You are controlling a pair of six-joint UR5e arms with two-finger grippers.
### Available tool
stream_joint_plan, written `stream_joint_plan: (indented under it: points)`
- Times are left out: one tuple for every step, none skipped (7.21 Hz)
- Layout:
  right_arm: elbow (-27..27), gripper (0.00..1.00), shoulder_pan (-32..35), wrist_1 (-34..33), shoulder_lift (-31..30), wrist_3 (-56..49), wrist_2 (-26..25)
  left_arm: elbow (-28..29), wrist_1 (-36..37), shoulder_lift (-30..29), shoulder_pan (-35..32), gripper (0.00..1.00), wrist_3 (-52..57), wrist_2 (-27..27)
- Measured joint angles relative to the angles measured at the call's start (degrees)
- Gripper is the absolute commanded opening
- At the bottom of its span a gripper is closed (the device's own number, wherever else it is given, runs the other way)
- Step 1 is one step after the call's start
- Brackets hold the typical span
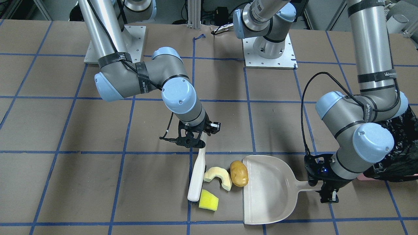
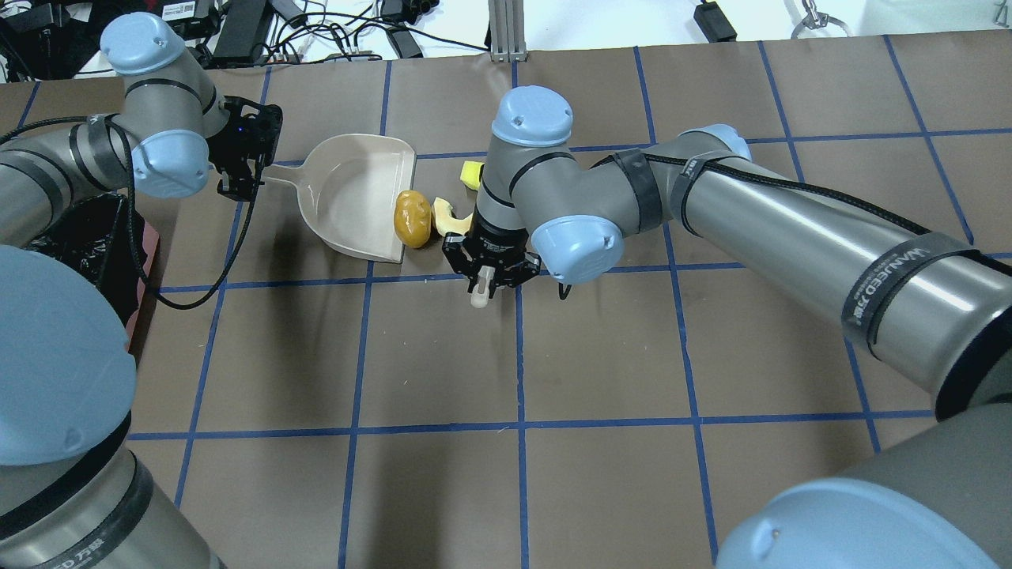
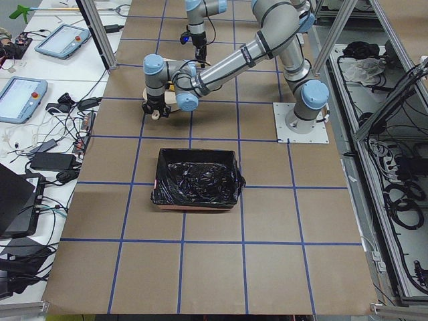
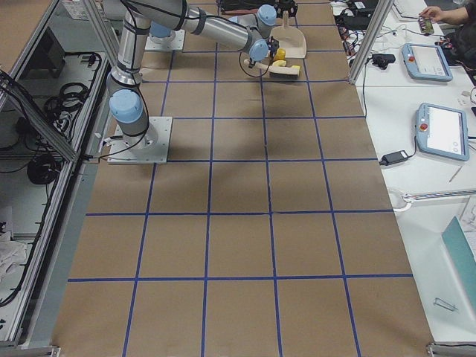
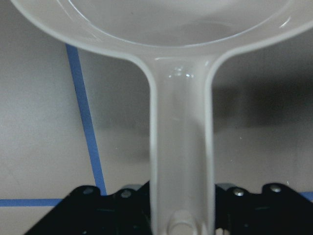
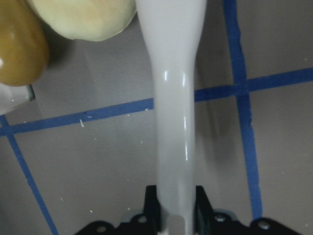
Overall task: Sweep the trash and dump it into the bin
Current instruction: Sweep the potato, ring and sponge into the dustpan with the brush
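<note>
Both grippers clamped on tools; trash at the dustpan mouth, on the table.
Right gripper [image 1: 196,140] grips the white plastic brush [image 1: 197,173]; left gripper [image 1: 323,189] grips the beige plastic dustpan [image 1: 267,195] by its handle. Brown potato [image 1: 239,173] touches the pan's lip, pale cream crescent slice [image 1: 217,176] beside it, yellow sponge-like wedge [image 1: 209,199] at the brush head. Black-lined pink bin [image 3: 197,152] stands well apart.

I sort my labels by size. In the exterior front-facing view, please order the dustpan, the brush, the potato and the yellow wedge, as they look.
1. dustpan
2. brush, long and thin
3. potato and yellow wedge: they look nearly alike, so I do not rank them.
</note>
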Motion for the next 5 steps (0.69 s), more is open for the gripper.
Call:
stream_joint_plan:
  points:
    - [-1.8, 0.0, 1.3, -0.2, 1.2, 1.9, -0.2, 0.0, 0.0, 0.0, 0.0, 0.0, 0.0, 0.0]
    - [-3.4, 0.0, 2.6, -0.4, 2.3, 4.0, -0.2, 0.0, 0.0, 0.0, 0.0, 0.0, 0.0, 0.0]
    - [-4.6, 0.0, 3.8, -0.6, 3.2, 5.8, -0.2, 0.0, 0.0, 0.0, 0.0, 0.0, 0.0, 0.0]
    - [-5.9, 0.0, 4.7, -0.6, 3.8, 7.3, -0.2, 0.0, 0.0, 0.0, 0.0, 0.0, 0.0, 0.0]
    - [-7.1, 0.0, 5.5, -0.7, 4.3, 8.5, -0.2, 0.0, 0.0, 0.0, 0.0, 0.0, 0.0, 0.0]
